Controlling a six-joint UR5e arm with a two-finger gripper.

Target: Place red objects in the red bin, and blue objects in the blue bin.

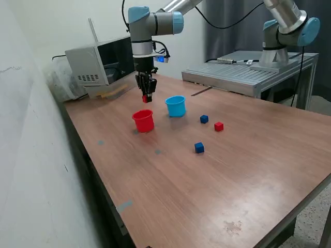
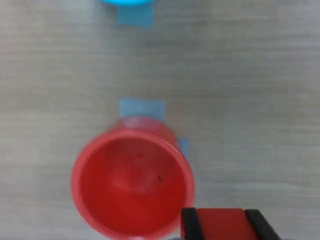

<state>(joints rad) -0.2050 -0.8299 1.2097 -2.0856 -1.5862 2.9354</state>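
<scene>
My gripper hangs above the table, just above the red bin, shut on a small red cube. In the wrist view that red cube sits between the black fingertips, beside the rim of the red bin, whose inside looks empty. The light blue bin stands to the exterior view's right of the red one; only its edge shows in the wrist view. On the table lie another red cube and two blue cubes.
A white box-like appliance and clutter stand at the table's back corner. A second arm sits on a metal platform at the exterior view's right. Blue tape patches mark the wooden tabletop.
</scene>
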